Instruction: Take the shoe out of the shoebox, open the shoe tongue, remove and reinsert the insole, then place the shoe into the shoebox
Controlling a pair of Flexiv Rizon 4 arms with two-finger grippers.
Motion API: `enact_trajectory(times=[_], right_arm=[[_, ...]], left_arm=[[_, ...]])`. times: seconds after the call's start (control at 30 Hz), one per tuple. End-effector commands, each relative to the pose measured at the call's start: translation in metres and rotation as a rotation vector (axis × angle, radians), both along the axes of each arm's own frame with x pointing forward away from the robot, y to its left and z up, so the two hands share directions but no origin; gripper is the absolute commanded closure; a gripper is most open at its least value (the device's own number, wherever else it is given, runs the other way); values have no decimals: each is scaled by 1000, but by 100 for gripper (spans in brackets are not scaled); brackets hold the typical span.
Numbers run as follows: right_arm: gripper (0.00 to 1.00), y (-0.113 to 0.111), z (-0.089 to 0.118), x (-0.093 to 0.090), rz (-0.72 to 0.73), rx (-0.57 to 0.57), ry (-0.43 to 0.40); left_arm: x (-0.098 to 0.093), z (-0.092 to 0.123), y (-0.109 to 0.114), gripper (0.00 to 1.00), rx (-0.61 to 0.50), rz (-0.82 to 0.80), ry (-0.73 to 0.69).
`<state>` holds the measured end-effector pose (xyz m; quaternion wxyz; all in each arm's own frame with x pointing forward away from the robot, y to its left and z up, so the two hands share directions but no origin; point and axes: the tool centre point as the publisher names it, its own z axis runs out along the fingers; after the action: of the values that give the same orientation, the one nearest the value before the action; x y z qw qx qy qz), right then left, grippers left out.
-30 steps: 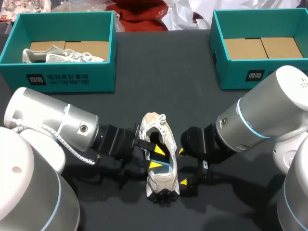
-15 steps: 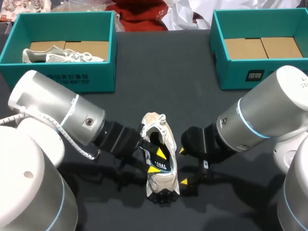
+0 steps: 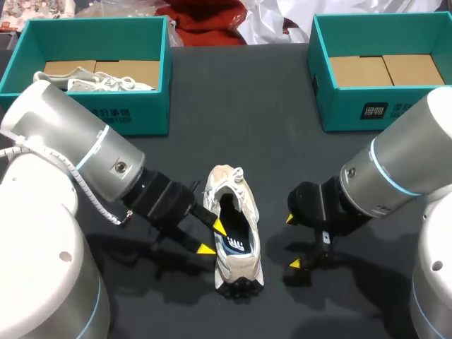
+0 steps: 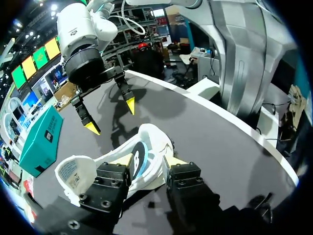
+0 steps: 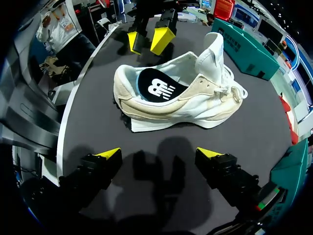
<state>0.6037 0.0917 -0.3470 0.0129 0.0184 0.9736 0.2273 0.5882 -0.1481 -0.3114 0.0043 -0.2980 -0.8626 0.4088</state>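
A cream and white shoe [image 3: 233,233] stands on its sole mid-table, heel toward the near edge and tongue [image 5: 213,49] raised. A dark insole [image 5: 156,89] with a white logo lies inside it. My left gripper [image 3: 213,238] is open at the shoe's left side, one yellow tip by the collar edge and the other outside it. In the left wrist view the shoe [image 4: 142,154] sits just ahead of that gripper [image 4: 149,162]. My right gripper [image 3: 292,241] stands wide open to the shoe's right, clear of it, with bare table between the fingers of this gripper [image 5: 159,154].
At the back left a teal shoebox [image 3: 85,116] holds another pale shoe [image 3: 95,81]. A second teal shoebox [image 3: 321,85] at the back right shows only its cardboard floor. The near table edge runs some way behind the shoe's heel.
My left gripper has drawn its tips out of the shoe's opening to the left and spread them a little. My right gripper has pulled back to the right, away from the shoe.
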Motion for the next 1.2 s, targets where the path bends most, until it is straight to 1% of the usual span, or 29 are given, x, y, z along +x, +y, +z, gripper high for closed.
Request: enact_trajectory(times=[0.03,0.1,0.17,0.3,0.4,0.5,0.57,0.7,0.77,0.83,0.87,0.9,0.93,0.97,1.03,1.07,1.1,1.2], right_arm=[[0,-25,26,-2,17,2,-14],[0,-28,27,-1,47,-1,-47],[0,-29,26,-1,64,0,-62],[0,-29,26,-1,64,0,-62],[0,-29,26,-1,64,0,-62],[0,-29,26,-1,64,0,-62],[0,-29,26,-1,64,0,-62],[0,-29,26,-1,64,0,-62],[0,-38,27,1,27,-28,-50],[0,-50,32,-1,8,-56,-49],[0,-56,34,-2,-14,-87,-46],[0,-62,37,-4,-20,-94,-48],[0,-68,39,-6,-22,-96,-50],[0,-73,41,-8,-21,-98,-55],[0,-82,42,-11,-35,-96,-59],[0,-82,42,-11,-35,-96,-59],[0,-82,42,-11,-35,-96,-59],[0,-82,42,-11,-35,-96,-59]], left_arm=[[2,20,24,63,16,-16,-6],[4,24,31,63,23,-25,-12],[6,29,42,64,35,-42,-15],[8,47,62,63,46,-64,-22],[11,59,82,62,53,-82,-28],[15,66,94,63,58,-95,-37],[18,69,101,63,67,-105,-42],[21,70,112,65,85,-126,-54],[24,70,117,67,96,-137,-57],[26,70,121,68,104,-143,-61],[27,71,123,69,107,-145,-65],[28,71,125,73,113,-152,-67],[29,71,127,88,125,-166,-72],[30,71,129,100,136,-176,-76],[32,72,131,100,152,-217,-71],[33,71,132,100,151,-235,-67],[36,71,133,100,123,-233,-60],[36,71,133,100,123,-233,-60]])
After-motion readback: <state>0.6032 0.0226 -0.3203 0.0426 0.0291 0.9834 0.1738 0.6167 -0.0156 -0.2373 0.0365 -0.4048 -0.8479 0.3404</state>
